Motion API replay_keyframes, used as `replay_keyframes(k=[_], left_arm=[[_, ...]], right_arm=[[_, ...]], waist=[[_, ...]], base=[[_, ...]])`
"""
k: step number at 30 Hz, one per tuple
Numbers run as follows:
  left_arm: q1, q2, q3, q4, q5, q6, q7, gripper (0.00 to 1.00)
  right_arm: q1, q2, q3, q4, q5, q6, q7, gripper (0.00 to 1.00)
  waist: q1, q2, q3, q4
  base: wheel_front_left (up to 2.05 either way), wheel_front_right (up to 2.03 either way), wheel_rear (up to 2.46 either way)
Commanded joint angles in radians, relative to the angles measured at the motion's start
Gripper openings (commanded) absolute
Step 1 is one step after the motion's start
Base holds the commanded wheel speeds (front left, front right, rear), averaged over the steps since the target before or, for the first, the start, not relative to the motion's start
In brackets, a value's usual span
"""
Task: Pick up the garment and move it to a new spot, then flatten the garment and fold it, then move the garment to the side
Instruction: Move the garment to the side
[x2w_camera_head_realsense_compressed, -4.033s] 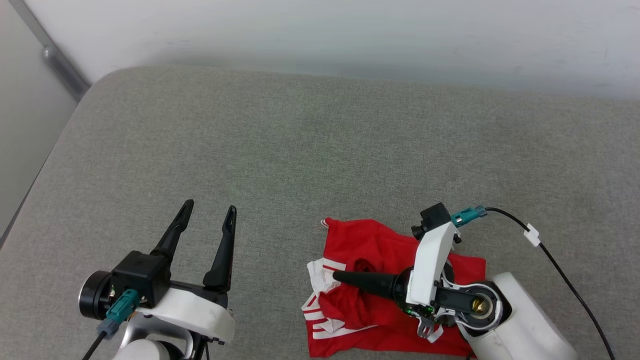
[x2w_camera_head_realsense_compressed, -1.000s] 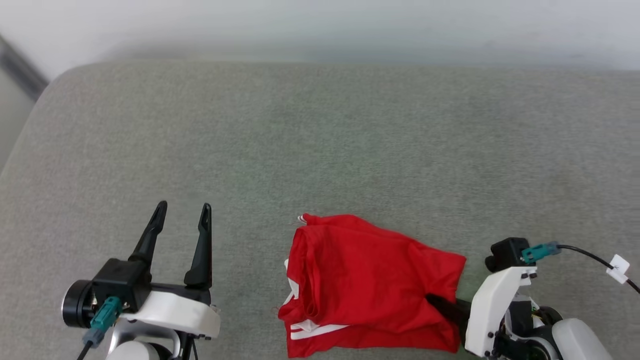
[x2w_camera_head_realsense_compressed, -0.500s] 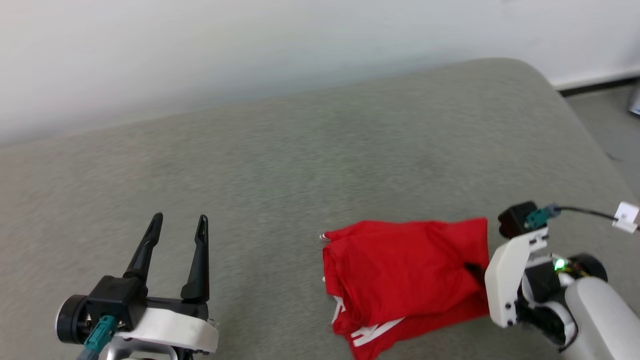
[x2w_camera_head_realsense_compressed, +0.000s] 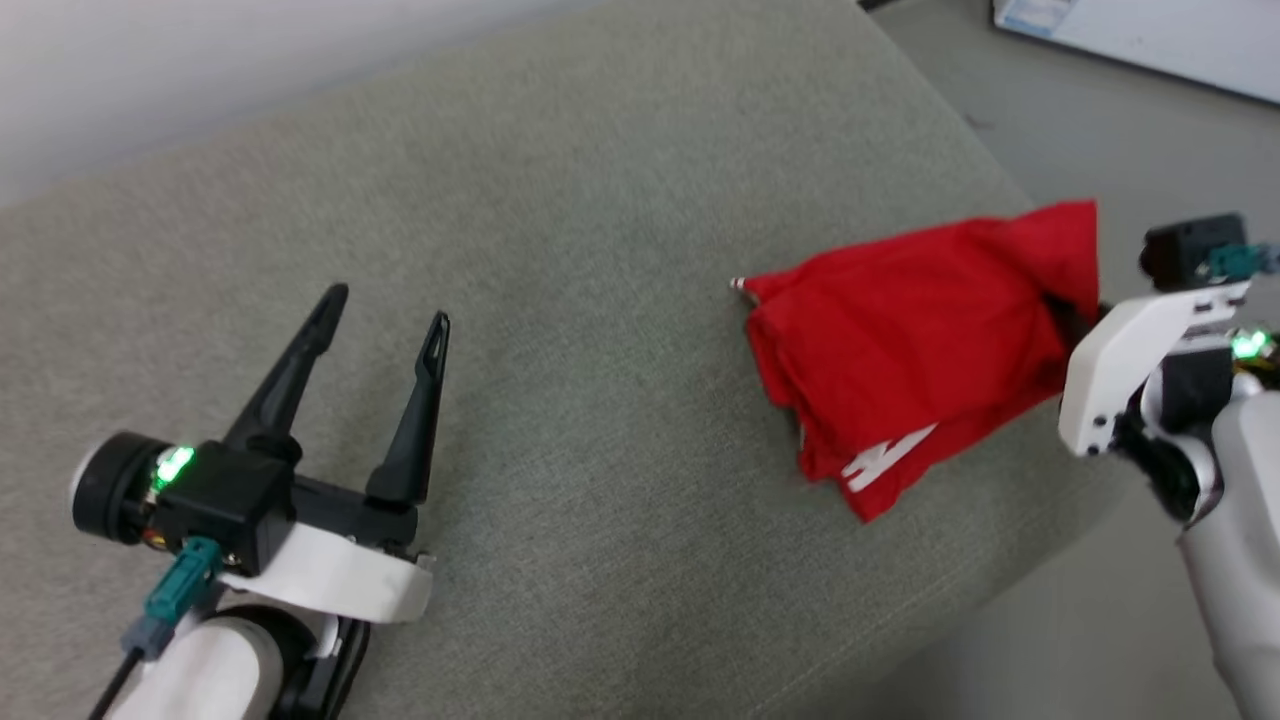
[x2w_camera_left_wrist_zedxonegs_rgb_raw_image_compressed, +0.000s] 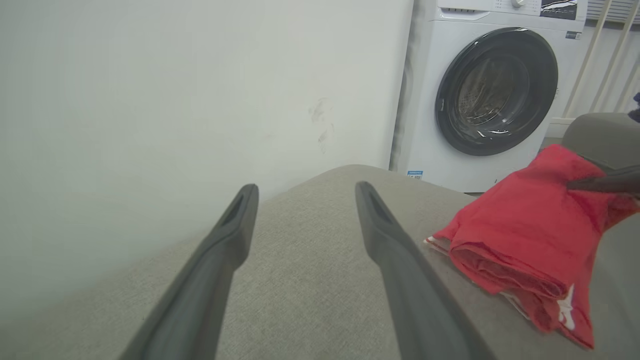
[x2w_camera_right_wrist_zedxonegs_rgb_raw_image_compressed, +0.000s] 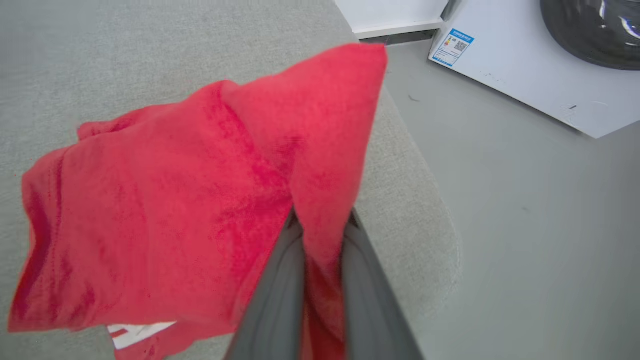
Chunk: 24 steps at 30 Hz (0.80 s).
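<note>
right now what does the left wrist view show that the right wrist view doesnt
Left wrist view's own: the left gripper with fingers spread open over bare fabric, the white wall, and the washing machine with its whole round door.

Right wrist view's own: the right gripper shut on a raised fold of the garment, the grey floor, and a label on the machine's side.

Shared: the red garment, the grey cushion it rests on, and the washing machine.
</note>
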Motion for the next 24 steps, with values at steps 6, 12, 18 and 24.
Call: replay_keyframes(k=[6, 12, 18, 24], left_arm=[[-0.107, 0.042, -0.006, -0.065, 0.033, -0.036, 0.057, 1.00], [-0.185, 0.061, -0.010, -0.108, 0.048, -0.060, 0.093, 1.00], [-0.229, 0.065, -0.018, -0.117, 0.057, -0.077, 0.104, 1.00], [-0.215, 0.045, -0.036, -0.083, 0.049, -0.078, 0.081, 1.00]], right_arm=[[-0.147, -0.007, -0.111, 0.104, -0.090, -0.001, -0.110, 0.00], [-0.243, -0.009, -0.243, 0.192, -0.184, -0.001, -0.189, 0.00], [-0.287, 0.027, -0.353, 0.303, -0.273, -0.001, -0.246, 0.32], [-0.285, 0.026, -0.497, 0.402, -0.366, -0.001, -0.305, 1.00]], waist=[[0.0000, 0.0000, 0.208, 0.005], [0.0000, 0.0000, 0.305, 0.067], [0.0000, 0.0000, 0.351, 0.102], [0.0000, 0.0000, 0.312, 0.122]], base=[[0.00, 0.00, 0.00], [0.00, 0.00, 0.00], [0.00, 0.00, 0.00], [0.00, 0.00, 0.00]])
